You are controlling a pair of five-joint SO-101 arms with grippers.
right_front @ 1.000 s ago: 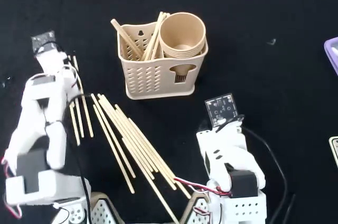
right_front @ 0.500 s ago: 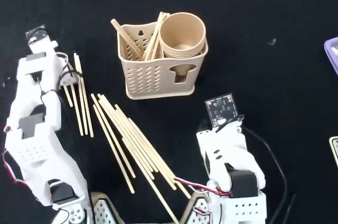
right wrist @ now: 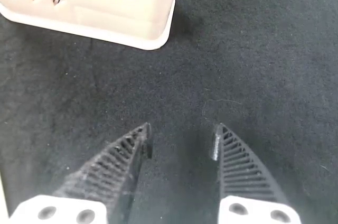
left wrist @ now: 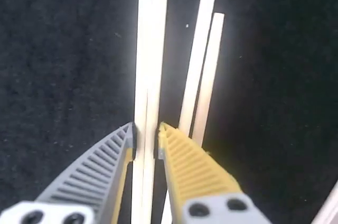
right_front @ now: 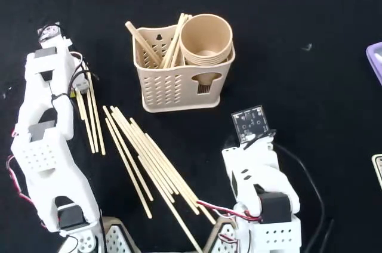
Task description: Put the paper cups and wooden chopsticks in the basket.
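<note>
The left arm (right_front: 45,145) has unfolded from its hunched pose and now stretches up the left side of the black table (right_front: 310,98), its wrist over the small group of wooden chopsticks (right_front: 94,125) lying there. In the left wrist view the left gripper (left wrist: 145,134) has its jaws drawn narrow around a pair of chopsticks (left wrist: 148,49), both pads seemingly touching the wood, while a second pair (left wrist: 203,65) lies just beside the yellow jaw, outside the grip. The sticks run lengthwise straight out ahead of the jaws, so the grip crosses their width well in from the ends. They will likely stick out both ways on lifting. The basket (right_front: 179,89), already holding stacked paper cups (right_front: 206,38) and a few chopsticks (right_front: 173,41), stands to the right of this spot and slightly farther back. A larger loose pile of chopsticks (right_front: 152,163) lies between the arms. The right gripper (right wrist: 181,139) hangs with jaws partly open and holds nothing; the basket's corner (right wrist: 132,18) is ahead of it.
</note>
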